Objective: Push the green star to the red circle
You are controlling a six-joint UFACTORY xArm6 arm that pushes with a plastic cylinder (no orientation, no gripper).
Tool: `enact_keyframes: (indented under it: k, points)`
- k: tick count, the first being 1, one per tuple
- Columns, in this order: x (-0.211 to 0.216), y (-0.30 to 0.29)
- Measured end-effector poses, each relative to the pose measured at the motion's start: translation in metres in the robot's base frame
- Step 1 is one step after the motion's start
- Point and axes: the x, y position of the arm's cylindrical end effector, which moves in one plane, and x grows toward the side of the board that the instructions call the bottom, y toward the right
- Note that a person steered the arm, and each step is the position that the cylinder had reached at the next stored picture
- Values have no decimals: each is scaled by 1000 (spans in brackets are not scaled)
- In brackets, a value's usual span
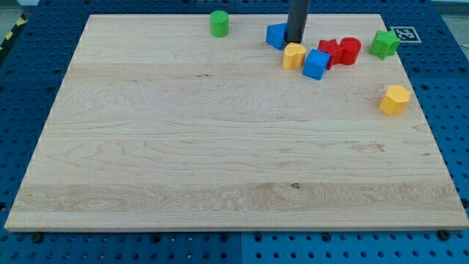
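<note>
The green star [383, 44] lies at the board's top right edge. The red circle [350, 50] stands to its left, a short gap apart. A red star-like block [330, 51] touches the red circle's left side. My tip [294, 41] is at the view's top centre, well left of the green star. It stands right beside a blue block [276, 35] and just above a yellow block [294, 56].
A blue cube [316, 64] sits between the yellow block and the red star-like block. A green cylinder [219, 23] stands at the top, left of my tip. A yellow hexagon-like block [395, 100] lies at the right. The wooden board [220, 147] rests on a blue pegboard.
</note>
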Motion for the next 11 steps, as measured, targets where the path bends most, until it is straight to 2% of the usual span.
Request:
enact_keyframes:
  k: [3, 4, 6, 7, 8, 9, 10, 11]
  points:
    - [0, -82]
    - [0, -88]
    - [-8, 17]
    - [-50, 59]
    - [-78, 136]
    - [-60, 232]
    - [7, 244]
    - [34, 240]
